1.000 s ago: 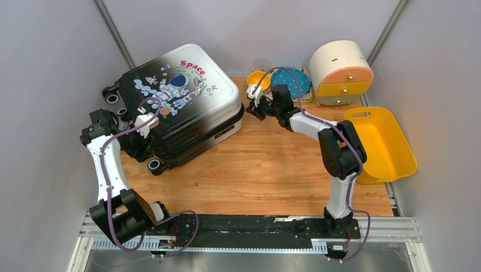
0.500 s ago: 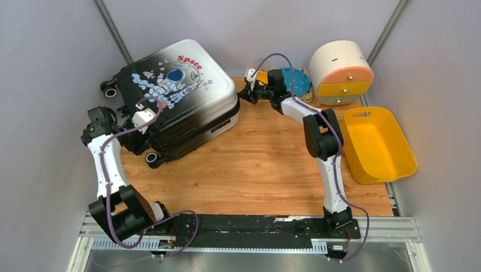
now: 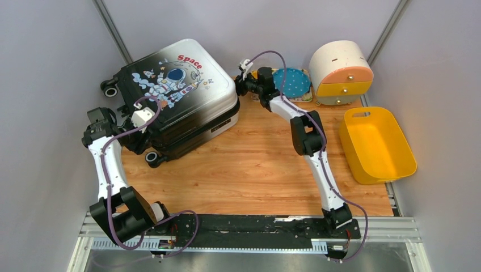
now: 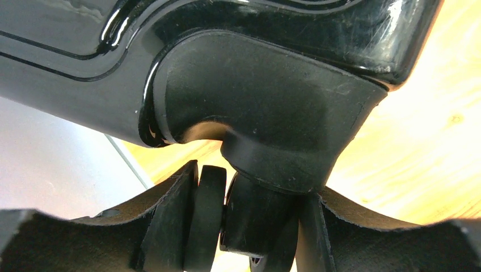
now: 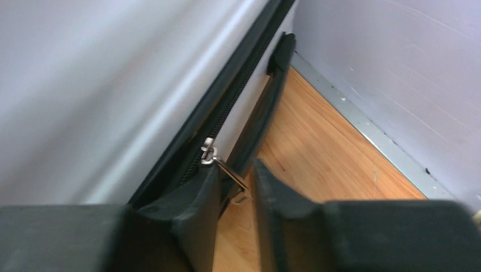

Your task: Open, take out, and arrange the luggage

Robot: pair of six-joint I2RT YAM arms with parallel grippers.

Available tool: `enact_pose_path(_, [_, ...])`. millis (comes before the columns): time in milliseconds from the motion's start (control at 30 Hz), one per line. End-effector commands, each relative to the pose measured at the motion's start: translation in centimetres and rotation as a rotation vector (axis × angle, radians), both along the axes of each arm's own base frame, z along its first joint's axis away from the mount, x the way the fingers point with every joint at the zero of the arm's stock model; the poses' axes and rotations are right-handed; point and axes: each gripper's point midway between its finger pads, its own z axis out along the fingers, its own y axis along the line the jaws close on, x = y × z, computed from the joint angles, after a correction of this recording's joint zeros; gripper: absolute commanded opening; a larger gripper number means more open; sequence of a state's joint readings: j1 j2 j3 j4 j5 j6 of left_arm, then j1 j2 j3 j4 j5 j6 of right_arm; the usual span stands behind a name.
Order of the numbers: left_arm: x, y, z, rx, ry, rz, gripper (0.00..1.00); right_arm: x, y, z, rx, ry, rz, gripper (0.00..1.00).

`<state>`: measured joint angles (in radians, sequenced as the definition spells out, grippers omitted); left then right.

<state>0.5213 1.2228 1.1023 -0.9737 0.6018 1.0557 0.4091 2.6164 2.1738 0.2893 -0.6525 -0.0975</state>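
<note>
The luggage (image 3: 176, 96), a silver-white hard shell with an astronaut and red "Space" print, lies flat at the back left, zipped shut. My left gripper (image 3: 135, 143) sits at its near-left corner. In the left wrist view that gripper (image 4: 248, 187) is shut on a black caster wheel (image 4: 210, 215), with both fingers pressed against it. My right gripper (image 3: 241, 86) reaches to the case's far right corner. In the right wrist view its jaws (image 5: 235, 170) stand slightly apart, and the metal zipper pull (image 5: 227, 169) lies loose in the gap beside the black zipper track.
A round cream-and-orange drawer box (image 3: 340, 72) stands at the back right. A yellow plastic bin (image 3: 374, 144) sits along the right edge. A blue dotted item (image 3: 290, 82) lies behind the right arm. Grey walls close in on the left, back and right.
The luggage slid back and left with my left gripper still on the wheel. My right arm stretched further back-left along the case, and its jaws went from shut to slightly apart.
</note>
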Motion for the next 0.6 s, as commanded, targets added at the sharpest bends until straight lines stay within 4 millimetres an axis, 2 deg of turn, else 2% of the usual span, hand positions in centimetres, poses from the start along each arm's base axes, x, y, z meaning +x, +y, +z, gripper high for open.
enact_pose_path(0, [0.9, 0.5, 0.9, -0.082, -0.025, 0.109, 0.28, 1.8, -1.1, 2.6, 0.125, 0.087, -0.164, 0.39])
enact_pose_path(33, [0.8, 0.1, 1.9, -0.086, -0.054, 0.105, 0.35, 1.4, -1.4, 4.5, 0.135, 0.069, -0.167, 0.46])
enact_pose_path(67, [0.7, -0.1, 2.5, -0.103, -0.064, 0.126, 0.40, 1.2, -1.8, 4.5, 0.118, 0.064, -0.181, 0.48])
enact_pose_path(100, [0.4, -0.4, 3.0, -0.110, -0.072, 0.130, 0.52, 0.9, -2.2, 4.5, 0.102, 0.069, -0.189, 0.51])
enact_pose_path(167, [-0.3, -1.4, 4.4, -0.125, -0.115, 0.130, 0.62, 0.2, -3.3, 5.3, 0.060, 0.050, -0.210, 0.59])
enact_pose_path(200, [-0.4, -1.5, 5.0, -0.126, -0.137, 0.138, 0.71, 0.0, -4.1, 5.1, 0.040, 0.072, -0.227, 0.62])
enact_pose_path(233, [-0.7, -2.0, 6.0, -0.128, -0.176, 0.148, 0.73, -0.3, -4.9, 6.3, 0.037, 0.075, -0.237, 0.64])
enact_pose_path(267, [-1.0, -2.4, 6.5, -0.151, -0.187, 0.164, 0.73, -0.3, -5.3, 6.4, 0.014, 0.068, -0.245, 0.65])
enact_pose_path(300, [-1.1, -2.7, 7.1, -0.159, -0.204, 0.164, 0.74, -0.6, -6.0, 5.6, -0.024, 0.102, -0.264, 0.66])
enact_pose_path(367, [-1.7, -3.7, 8.6, -0.186, -0.252, 0.164, 0.74, -0.4, -7.4, 6.8, -0.045, 0.114, -0.304, 0.68])
enact_pose_path(400, [-1.8, -4.0, 9.1, -0.196, -0.267, 0.163, 0.75, -0.6, -8.3, 6.3, -0.072, 0.146, -0.320, 0.69])
enact_pose_path(467, [-2.3, -4.9, 10.5, -0.228, -0.300, 0.160, 0.75, -0.7, -9.2, 7.2, -0.087, 0.158, -0.345, 0.70])
enact_pose_path(500, [-2.3, -5.0, 11.1, -0.232, -0.320, 0.166, 0.75, -0.9, -9.8, 7.0, -0.105, 0.180, -0.353, 0.70])
enact_pose_path(567, [-1.8, -4.3, 12.3, -0.299, -0.339, 0.300, 0.75, -0.7, -10.3, 8.4, -0.092, 0.170, -0.368, 0.70])
